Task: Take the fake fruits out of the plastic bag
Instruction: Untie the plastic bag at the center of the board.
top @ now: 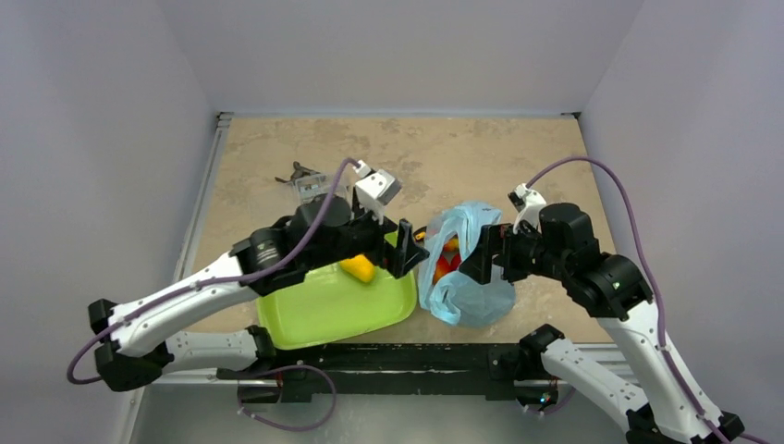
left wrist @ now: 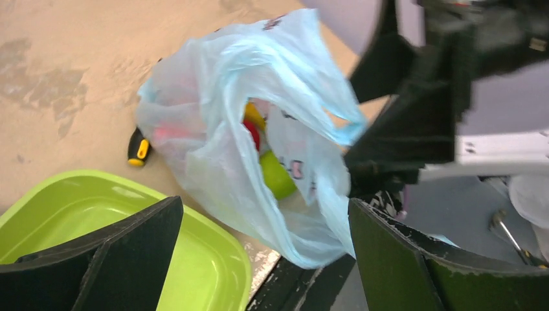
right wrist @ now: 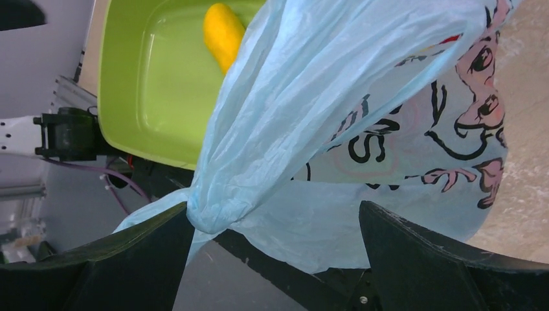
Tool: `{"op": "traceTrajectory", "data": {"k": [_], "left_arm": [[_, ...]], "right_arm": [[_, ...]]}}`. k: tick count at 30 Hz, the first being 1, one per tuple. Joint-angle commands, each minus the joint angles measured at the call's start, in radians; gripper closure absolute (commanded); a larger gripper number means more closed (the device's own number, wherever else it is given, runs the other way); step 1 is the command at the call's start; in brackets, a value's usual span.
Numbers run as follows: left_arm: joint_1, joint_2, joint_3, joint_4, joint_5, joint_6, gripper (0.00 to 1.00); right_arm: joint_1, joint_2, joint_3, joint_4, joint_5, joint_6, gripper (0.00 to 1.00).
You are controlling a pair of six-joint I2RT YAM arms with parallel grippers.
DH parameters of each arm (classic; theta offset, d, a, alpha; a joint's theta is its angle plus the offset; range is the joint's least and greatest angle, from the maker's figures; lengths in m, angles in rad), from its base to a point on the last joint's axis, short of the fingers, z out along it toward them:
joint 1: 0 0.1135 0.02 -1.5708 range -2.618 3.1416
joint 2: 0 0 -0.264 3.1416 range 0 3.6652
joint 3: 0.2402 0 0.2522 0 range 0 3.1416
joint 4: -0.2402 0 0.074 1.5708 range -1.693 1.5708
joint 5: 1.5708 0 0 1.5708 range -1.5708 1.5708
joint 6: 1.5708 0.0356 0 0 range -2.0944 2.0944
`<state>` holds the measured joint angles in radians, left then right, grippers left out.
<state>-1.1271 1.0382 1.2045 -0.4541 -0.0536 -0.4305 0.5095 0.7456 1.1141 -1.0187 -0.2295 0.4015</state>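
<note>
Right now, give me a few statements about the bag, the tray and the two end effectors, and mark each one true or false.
1. The plastic bag lies inside the green tray. False: it lies on the table, beside the tray.
2. An orange-yellow oval fruit lies in the tray. True.
3. The bag is empty. False: a red fruit and a green fruit show through its opening.
4. The left end effector and the right end effector both stand open. True.
</note>
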Motion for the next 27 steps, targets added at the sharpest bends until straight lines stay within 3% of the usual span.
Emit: {"op": "traceTrajectory", "data": {"k": [1,6,12,14,18,20,22,25,27], "left_arm": [[0.081,0.164,0.063,0.029,-0.015,-0.071,0.0],[0.095,0.364,0.201,0.008,-0.012,-0.019,0.03],[0.118,0.51,0.269,0.048,0.024,-0.009,0.2],[0.136,0.559,0.298,0.04,0.069,-0.022,0.31],[0.182,0.584,0.296,0.084,0.143,-0.069,0.76],[0.203,0.575,0.28,0.13,0.187,-0.098,0.9],[0.228,0.569,0.259,0.18,0.244,-0.15,0.97],[0.291,0.566,0.223,0.264,0.342,-0.25,1.0],[0.347,0.566,0.174,0.363,0.41,-0.353,1.0]], "right_arm": [[-0.003,-0.032,-0.039,0.074,0.003,0.17,0.01],[0.001,-0.055,-0.068,0.093,0.029,0.247,0.01],[0.035,-0.059,-0.137,0.13,0.065,0.278,0.01],[0.081,-0.044,-0.153,0.144,0.109,0.294,0.02],[0.262,0.004,-0.169,0.175,0.262,0.364,0.02],[0.345,0.048,-0.166,0.19,0.311,0.391,0.02],[0.415,0.081,-0.152,0.17,0.404,0.405,0.05],[0.441,0.091,-0.153,0.151,0.458,0.378,0.29],[0.442,0.07,-0.177,0.168,0.455,0.348,0.62]]}}
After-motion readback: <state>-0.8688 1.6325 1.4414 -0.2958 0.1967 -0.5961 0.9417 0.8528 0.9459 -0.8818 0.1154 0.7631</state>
